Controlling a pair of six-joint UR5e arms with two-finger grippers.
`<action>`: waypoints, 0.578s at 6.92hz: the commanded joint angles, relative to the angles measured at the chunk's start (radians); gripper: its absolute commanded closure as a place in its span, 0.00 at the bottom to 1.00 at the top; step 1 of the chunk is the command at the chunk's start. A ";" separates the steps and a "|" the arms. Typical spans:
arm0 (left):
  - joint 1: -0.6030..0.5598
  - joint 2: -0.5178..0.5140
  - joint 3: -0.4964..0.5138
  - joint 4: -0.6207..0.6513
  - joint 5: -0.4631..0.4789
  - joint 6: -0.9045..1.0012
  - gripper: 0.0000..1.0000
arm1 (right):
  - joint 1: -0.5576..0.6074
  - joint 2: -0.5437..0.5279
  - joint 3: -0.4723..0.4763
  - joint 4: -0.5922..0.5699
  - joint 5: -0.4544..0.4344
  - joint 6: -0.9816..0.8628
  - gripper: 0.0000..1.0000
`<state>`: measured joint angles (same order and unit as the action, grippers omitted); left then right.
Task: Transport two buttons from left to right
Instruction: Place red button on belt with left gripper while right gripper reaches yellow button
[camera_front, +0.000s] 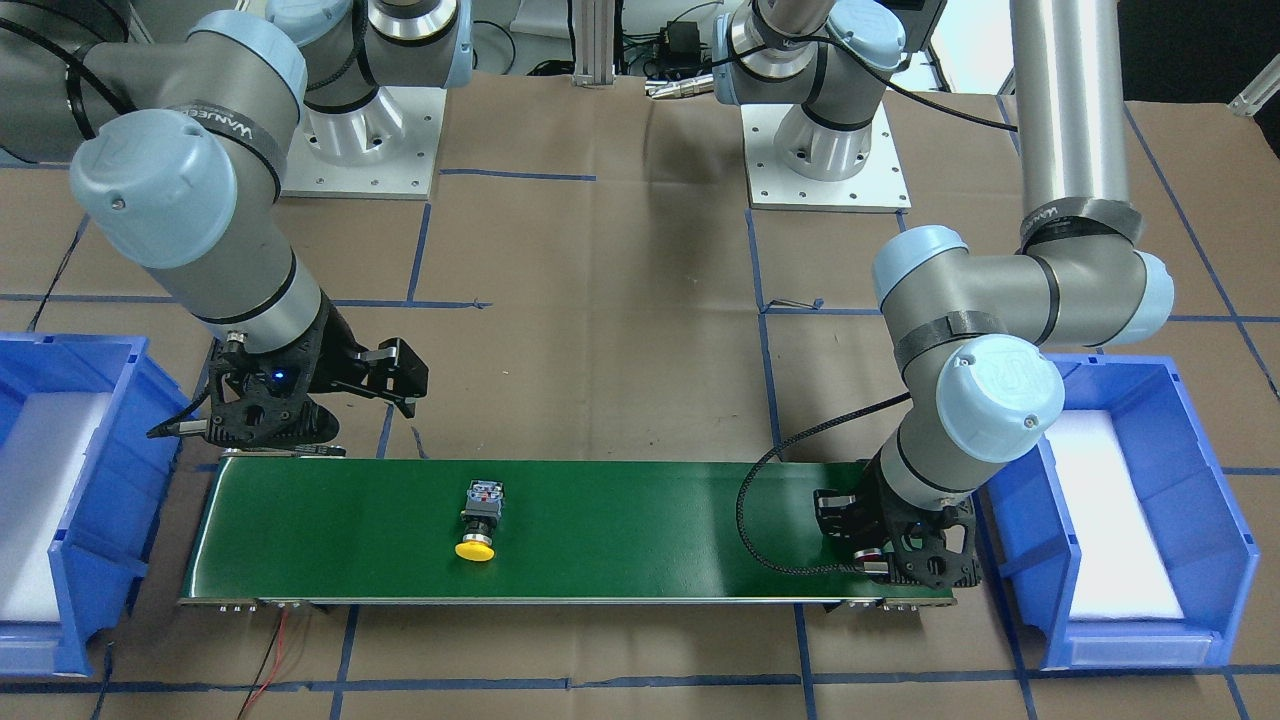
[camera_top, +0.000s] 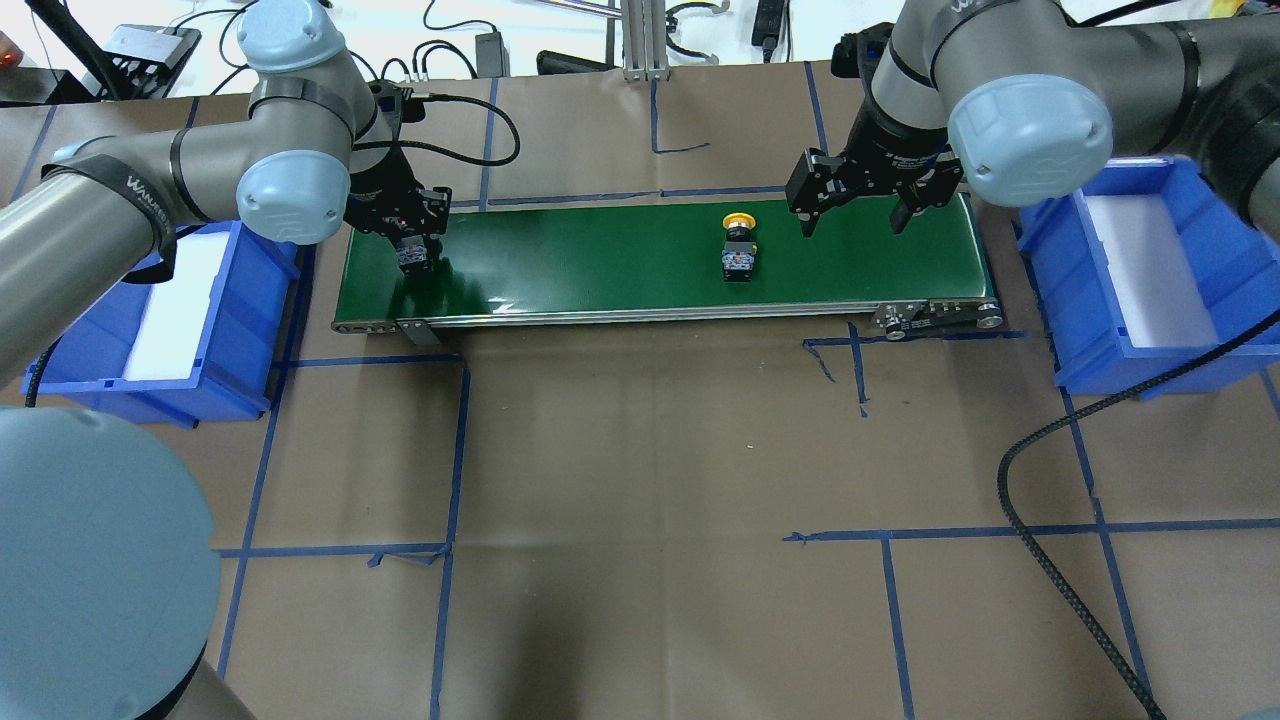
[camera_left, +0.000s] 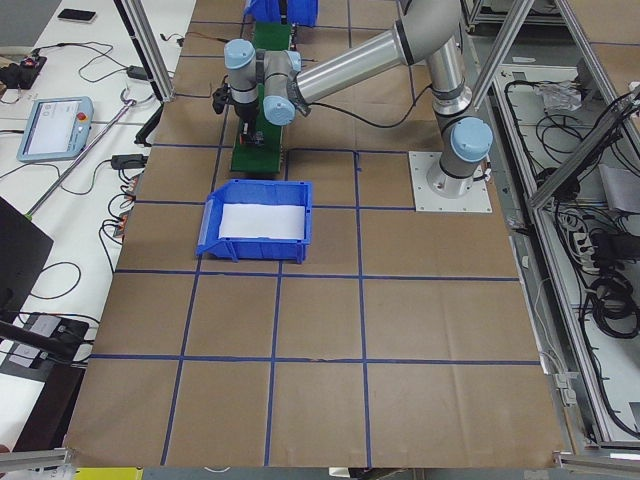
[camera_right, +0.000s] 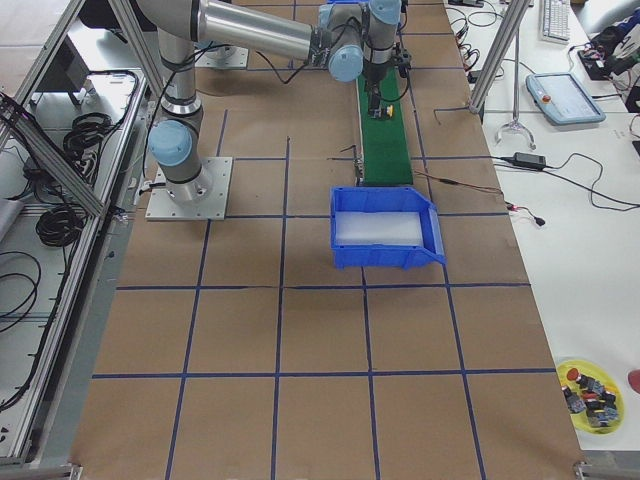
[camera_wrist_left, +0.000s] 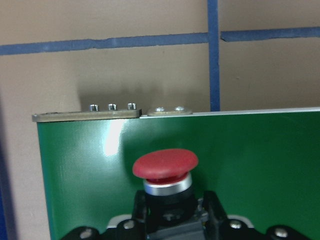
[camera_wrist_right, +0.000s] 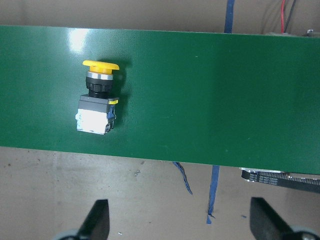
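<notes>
**Operator:** Where do the two buttons stand?

**Spotter:** Your left pincer (camera_top: 413, 245) is down at the left end of the green belt (camera_top: 600, 265), closed around the black body of the red button (camera_wrist_left: 165, 164). Its wrist view shows the cap aimed at a long edge of the belt, close to the corner. The yellow button (camera_top: 738, 245) lies on its side on the belt, right of the middle, with nothing touching it. Your right pincer (camera_top: 855, 212) hangs over the belt's right end, fingers wide apart and holding nothing.

**Operator:** What should I worry about?

**Spotter:** First, the release on the left. The red one sits near the belt's corner, and a mushroom cap rolls. If you let go high or tilted, it may tip off onto the counter (camera_top: 650, 450). I cannot tell whether its body touches the belt yet, so lower it before you open.

**Operator:** And on the right?

**Spotter:** The yellow one lies a little skewed, with its cap toward the far edge. If you close on the round cap it will likely squirt out, so take the square body. If the belt carries it on before you grasp it, it could run off the end. It would then land short of the right bin (camera_top: 1120, 365), which sits beside the belt, not under it.
</notes>
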<state>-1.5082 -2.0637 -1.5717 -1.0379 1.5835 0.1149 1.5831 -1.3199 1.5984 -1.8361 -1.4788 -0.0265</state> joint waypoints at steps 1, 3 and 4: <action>-0.003 0.005 -0.008 0.006 0.000 -0.012 0.13 | -0.021 0.007 0.000 0.029 0.009 0.002 0.00; -0.004 0.025 -0.001 0.004 0.004 -0.021 0.00 | -0.021 0.057 -0.029 0.011 0.008 0.005 0.00; -0.004 0.040 0.024 -0.016 0.004 -0.021 0.00 | -0.021 0.082 -0.064 -0.011 0.008 0.038 0.00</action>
<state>-1.5121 -2.0384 -1.5678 -1.0385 1.5869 0.0948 1.5621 -1.2676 1.5668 -1.8266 -1.4712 -0.0137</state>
